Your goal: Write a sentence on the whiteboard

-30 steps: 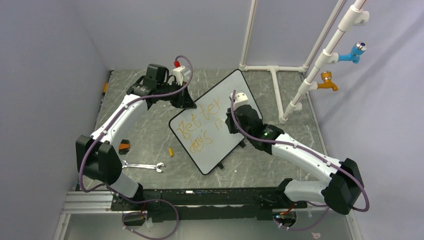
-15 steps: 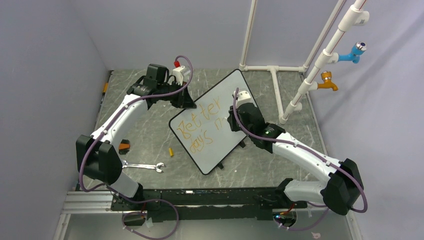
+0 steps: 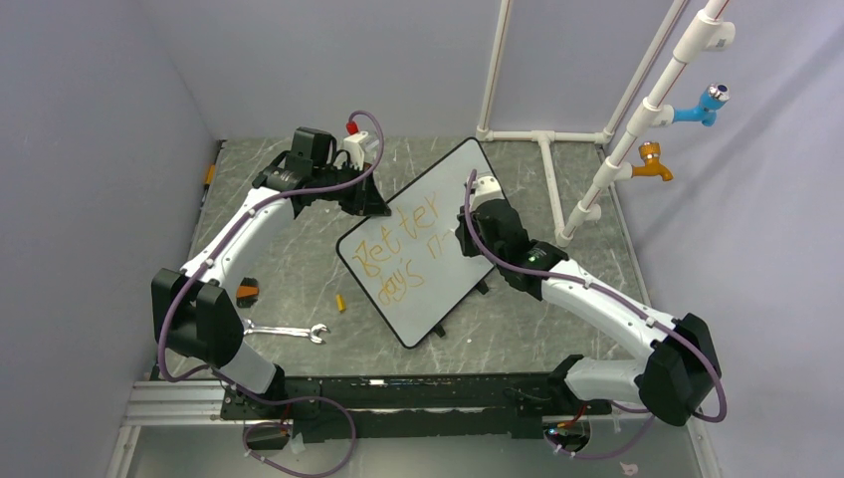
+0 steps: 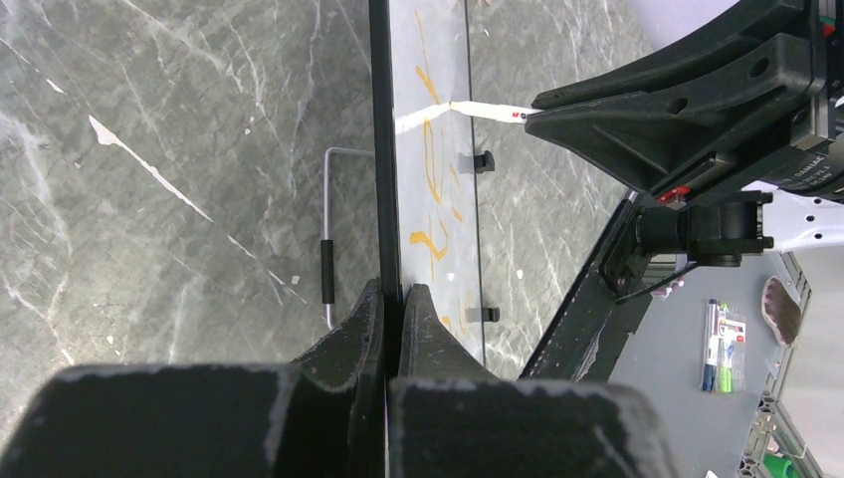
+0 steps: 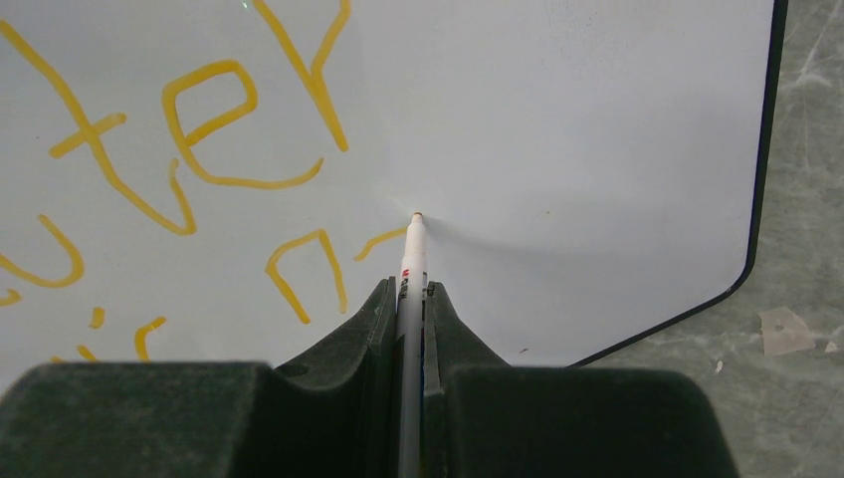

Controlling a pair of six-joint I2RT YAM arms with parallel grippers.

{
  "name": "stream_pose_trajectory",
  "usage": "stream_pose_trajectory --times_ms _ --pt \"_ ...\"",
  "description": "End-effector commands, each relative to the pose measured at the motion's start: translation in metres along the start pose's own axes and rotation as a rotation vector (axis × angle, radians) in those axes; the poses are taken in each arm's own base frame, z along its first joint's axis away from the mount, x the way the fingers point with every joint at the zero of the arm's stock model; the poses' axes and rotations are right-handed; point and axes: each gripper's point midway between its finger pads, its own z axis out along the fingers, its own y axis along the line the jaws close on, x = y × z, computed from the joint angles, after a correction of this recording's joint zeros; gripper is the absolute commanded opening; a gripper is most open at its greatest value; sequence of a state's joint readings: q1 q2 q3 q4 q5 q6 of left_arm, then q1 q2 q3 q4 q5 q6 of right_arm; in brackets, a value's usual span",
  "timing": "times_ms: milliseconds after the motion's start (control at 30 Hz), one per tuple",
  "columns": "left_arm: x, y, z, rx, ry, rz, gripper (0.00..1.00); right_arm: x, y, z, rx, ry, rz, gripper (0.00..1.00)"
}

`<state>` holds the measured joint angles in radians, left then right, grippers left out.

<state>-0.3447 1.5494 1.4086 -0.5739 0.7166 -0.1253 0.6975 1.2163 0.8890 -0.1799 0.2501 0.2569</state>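
The whiteboard (image 3: 448, 184) stands tilted in the middle of the table, black-framed. The sentence (image 3: 403, 249) in orange reads "Better" over "days n" with a short fresh stroke. My left gripper (image 4: 391, 299) is shut on the whiteboard's far-left edge (image 4: 381, 149), holding it. My right gripper (image 5: 409, 289) is shut on a white marker (image 5: 411, 261); its orange tip touches the board just right of the "n" (image 5: 307, 271), at the end of a short stroke. The marker also shows in the left wrist view (image 4: 478, 110), touching the board face.
A silver wrench (image 3: 284, 332), a small orange cap (image 3: 340, 302) and a black-orange item (image 3: 246, 291) lie on the marble table left of the board. White pipes (image 3: 597, 179) with blue and orange taps stand at the back right.
My right gripper has shifted up and right along the board, and a short orange stroke has appeared after the "n". The left arm has not moved.
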Motion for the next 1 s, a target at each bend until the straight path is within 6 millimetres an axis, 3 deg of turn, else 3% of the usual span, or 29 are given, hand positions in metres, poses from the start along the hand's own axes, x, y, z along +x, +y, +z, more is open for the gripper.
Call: stream_pose_trajectory --times_ms 0,500,967 --pt "0.006 -0.011 0.005 0.050 0.027 0.076 0.00 -0.027 0.017 0.002 -0.074 -0.060 0.021 0.00" --pt "0.007 -0.011 0.006 0.050 0.030 0.072 0.00 -0.017 0.035 0.002 -0.174 -0.034 0.044 0.00" --pt "0.006 -0.012 0.005 0.049 0.027 0.078 0.00 0.022 0.030 -0.001 -0.183 0.040 0.060 0.00"
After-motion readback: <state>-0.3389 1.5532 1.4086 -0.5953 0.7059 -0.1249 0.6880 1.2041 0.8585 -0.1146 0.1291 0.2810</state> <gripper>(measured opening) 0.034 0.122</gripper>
